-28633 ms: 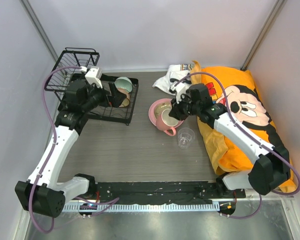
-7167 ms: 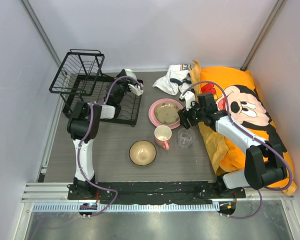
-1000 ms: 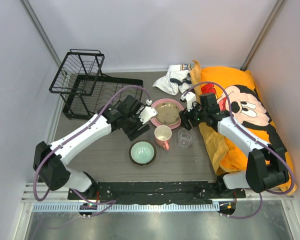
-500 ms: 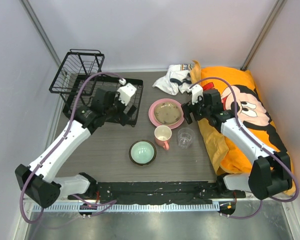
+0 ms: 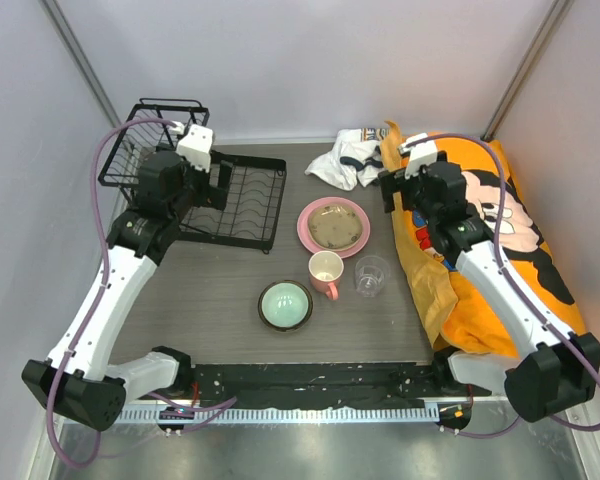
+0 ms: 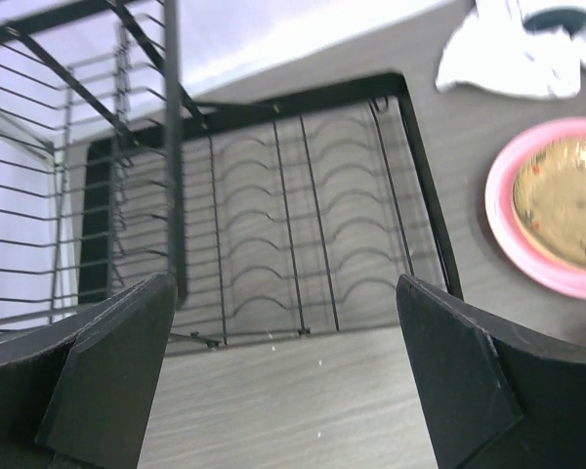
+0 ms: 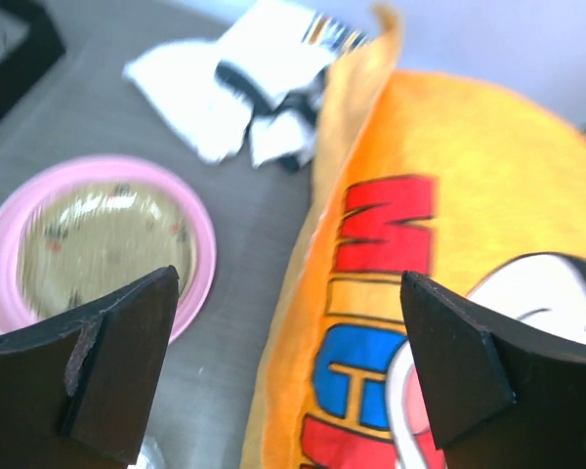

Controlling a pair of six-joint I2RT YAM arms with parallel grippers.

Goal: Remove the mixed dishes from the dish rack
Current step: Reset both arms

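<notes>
The black wire dish rack point(image 5: 242, 200) looks empty, though its raised basket point(image 5: 150, 150) is hard to read through the wires. The large pink plate point(image 5: 304, 226) carrying the tan shallow dish point(image 5: 333, 228), the pink mug point(image 5: 326, 270), the clear glass cup point(image 5: 372, 274) and the mint-green bowl point(image 5: 285, 304) stand on the grey table point(image 5: 210, 290). The left gripper point(image 6: 283, 313), over the rack, and the right gripper point(image 7: 288, 293), beside the plate, both gape empty. These dishes are stiff, smooth and breakable; the glass probably slips, so take rims.

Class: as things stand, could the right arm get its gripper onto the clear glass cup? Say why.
Probably yes. The right gripper is open and empty, and the clear glass cup stands upright in the open, a gap apart from the pink mug, with nothing over it.
</notes>
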